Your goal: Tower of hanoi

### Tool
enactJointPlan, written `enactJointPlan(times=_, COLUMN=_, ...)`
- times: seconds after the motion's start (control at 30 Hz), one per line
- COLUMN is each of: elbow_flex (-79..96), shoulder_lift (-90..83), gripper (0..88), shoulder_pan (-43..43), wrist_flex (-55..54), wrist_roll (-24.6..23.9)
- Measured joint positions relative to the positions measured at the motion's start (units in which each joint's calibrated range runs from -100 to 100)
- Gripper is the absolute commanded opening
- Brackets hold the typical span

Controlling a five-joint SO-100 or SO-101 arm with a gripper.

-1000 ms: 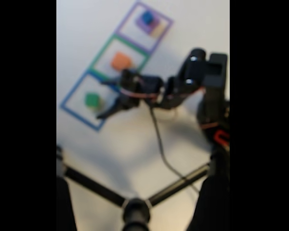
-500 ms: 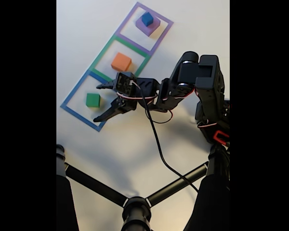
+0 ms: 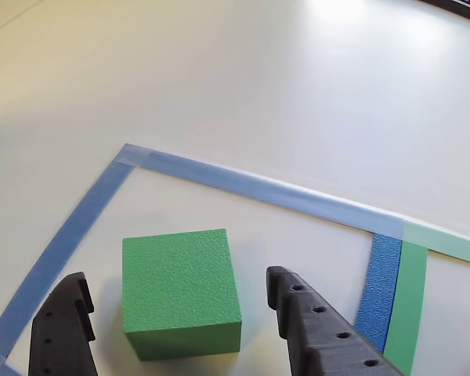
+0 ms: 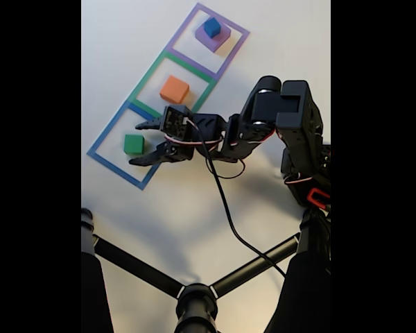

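The green block point(image 4: 133, 144) lies inside the blue taped square point(image 4: 107, 139). My gripper point(image 4: 136, 144) is open, with one finger on each side of the block. In the other view the green block point(image 3: 180, 270) sits between the two black fingertips of the gripper point(image 3: 175, 284), with gaps on both sides. The orange block point(image 4: 174, 89) rests in the green taped square. Farther back, the blue cube point(image 4: 211, 27) sits on the purple block point(image 4: 218, 40) in the purple taped square.
Blue tape point(image 3: 243, 184) and green tape point(image 3: 411, 305) border the block. The arm's body and base point(image 4: 301, 152) stand at the right, with a black cable point(image 4: 225, 205) trailing down. Black tripod legs point(image 4: 194, 298) cross the bottom of the fixed view.
The gripper has moved left and lower toward the green block, so its open fingers now straddle it. The blocks have not moved.
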Motion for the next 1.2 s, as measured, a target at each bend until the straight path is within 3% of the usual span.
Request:
enactJointPlan(times=0.7, elbow_flex=-1.3, shoulder_lift=1.6, gripper=3.0, shoulder_pan=-0.9, wrist_flex=0.0, wrist_roll=-0.2)
enactJointPlan(times=0.9, elbow_flex=-1.3, shoulder_lift=1.6, gripper=1.9, shoulder_pan=-0.9, wrist_flex=0.6, wrist_roll=-0.2)
enactJointPlan(times=1.03, elbow_flex=-1.5, shoulder_lift=-0.3, gripper=1.9, shoulder_pan=-1.1, wrist_flex=3.8, wrist_roll=0.0)
enactJointPlan(times=1.2, elbow_flex=-1.6, shoulder_lift=-10.9, gripper=1.5, shoulder_pan=-1.9, wrist_flex=16.4, wrist_roll=0.2)
